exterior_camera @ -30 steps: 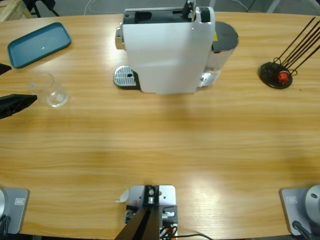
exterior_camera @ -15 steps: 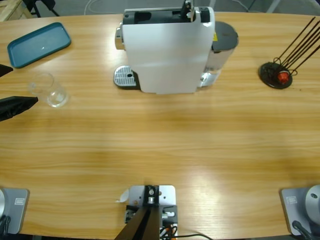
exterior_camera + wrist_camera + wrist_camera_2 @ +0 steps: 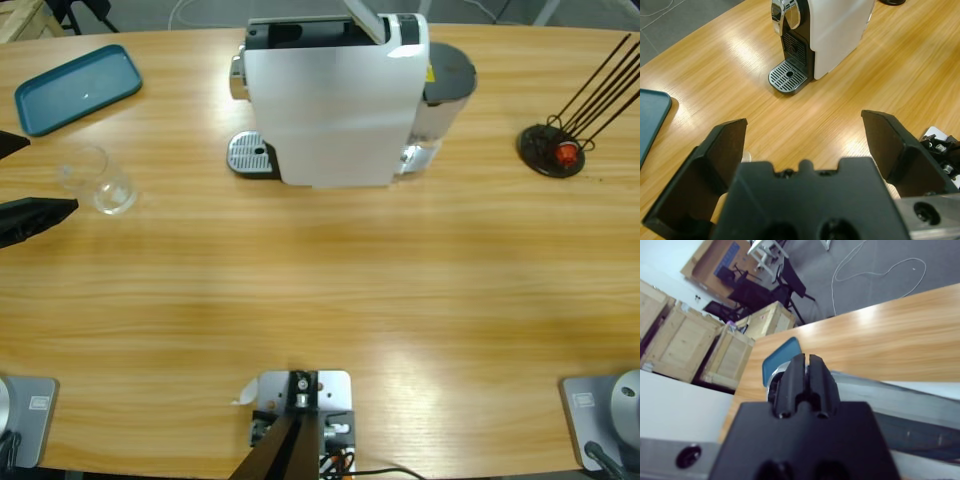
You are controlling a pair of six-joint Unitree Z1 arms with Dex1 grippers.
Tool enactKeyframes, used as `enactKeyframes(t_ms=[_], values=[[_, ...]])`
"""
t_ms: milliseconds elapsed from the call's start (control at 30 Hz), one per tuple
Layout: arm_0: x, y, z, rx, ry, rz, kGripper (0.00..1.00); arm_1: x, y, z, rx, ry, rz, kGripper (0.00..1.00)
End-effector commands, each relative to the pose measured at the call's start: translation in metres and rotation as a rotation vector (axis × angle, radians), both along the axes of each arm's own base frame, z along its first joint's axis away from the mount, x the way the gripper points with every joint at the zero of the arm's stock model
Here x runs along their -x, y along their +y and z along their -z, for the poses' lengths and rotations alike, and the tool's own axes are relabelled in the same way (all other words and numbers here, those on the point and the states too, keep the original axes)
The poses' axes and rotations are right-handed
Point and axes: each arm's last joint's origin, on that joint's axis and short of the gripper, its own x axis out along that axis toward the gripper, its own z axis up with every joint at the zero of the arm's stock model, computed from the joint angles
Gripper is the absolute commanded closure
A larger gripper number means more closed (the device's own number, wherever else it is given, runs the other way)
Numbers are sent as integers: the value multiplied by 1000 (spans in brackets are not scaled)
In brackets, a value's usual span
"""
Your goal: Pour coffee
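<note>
On the desk: wooden desk (image 3: 330, 280) carries a white coffee machine (image 3: 335, 100), teal tray (image 3: 78, 88), black capsule stand (image 3: 552, 150).
Room: grey floor, wooden crates (image 3: 685, 347).
Glass: clear glass (image 3: 100, 180) near the left edge; coffee not discernible.
Left gripper (image 3: 805, 145): fingers apart, empty.
Right gripper (image 3: 804, 377): fingers together.

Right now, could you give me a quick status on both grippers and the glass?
Left gripper open, empty, beside the glass. Right gripper shut, above the coffee machine. Glass upright on table, coffee not discernible. Nothing blocking.
</note>
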Motion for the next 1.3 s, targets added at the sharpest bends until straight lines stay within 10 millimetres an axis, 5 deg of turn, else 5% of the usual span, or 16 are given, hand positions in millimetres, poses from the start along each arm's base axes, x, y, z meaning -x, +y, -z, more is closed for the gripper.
enactKeyframes(t_ms=[33,267,567,667,767,800,833,867,967,1067,1167,1300], values=[[4,6,5,12,8,-11,4,2,50,92,207,129,-130,1000],[3,5,4,14,10,-17,9,-4,57,137,343,190,-138,1000],[3,5,4,16,15,-21,9,-7,51,156,501,260,-110,1000],[3,7,4,26,20,-38,4,-6,48,146,502,231,-109,1000],[0,9,7,37,38,-98,0,-1,40,109,530,88,-163,1000],[-2,9,8,35,44,-124,0,3,35,90,539,26,-200,655],[-4,10,9,23,40,-161,0,8,28,68,534,-35,-220,94],[-7,10,11,9,32,-198,0,14,19,46,538,-101,-231,3],[-12,14,13,-31,-8,-344,0,39,-17,-18,557,-251,-245,0],[-13,20,15,-92,-27,-420,0,68,-60,-57,615,-283,-271,0],[-13,23,16,-112,2,-473,0,94,-96,-64,692,-258,-317,0],[-16,23,24,-119,70,-540,0,129,-141,-23,721,-176,-411,0]])
